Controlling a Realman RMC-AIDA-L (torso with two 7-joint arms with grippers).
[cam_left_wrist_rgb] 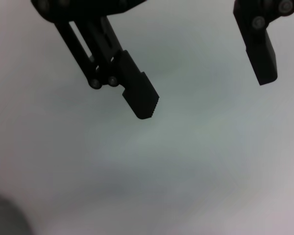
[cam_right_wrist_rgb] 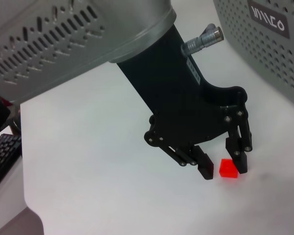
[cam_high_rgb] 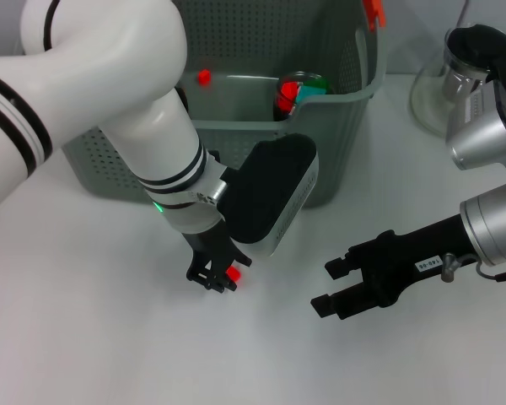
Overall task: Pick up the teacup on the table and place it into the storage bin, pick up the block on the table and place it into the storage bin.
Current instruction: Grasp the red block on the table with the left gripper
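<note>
A small red block (cam_high_rgb: 234, 274) lies on the white table in front of the storage bin (cam_high_rgb: 261, 38). My left gripper (cam_high_rgb: 218, 277) is lowered over it and partly closed. In the right wrist view its two black fingers (cam_right_wrist_rgb: 205, 169) straddle the block (cam_right_wrist_rgb: 228, 169), the far finger close against it. The left wrist view shows the right gripper spread wide over bare table, with no block in the picture. A red and green cup-like thing (cam_high_rgb: 298, 91), apparently the teacup, lies inside the bin by its right wall. My right gripper (cam_high_rgb: 325, 287) hovers open to the right, holding nothing.
The bin (cam_right_wrist_rgb: 264, 39) has an orange handle clip (cam_high_rgb: 373, 12) on its right rim. A glass pot (cam_high_rgb: 455, 80) stands at the back right. The table's edge and a keyboard (cam_right_wrist_rgb: 2, 152) show in the right wrist view.
</note>
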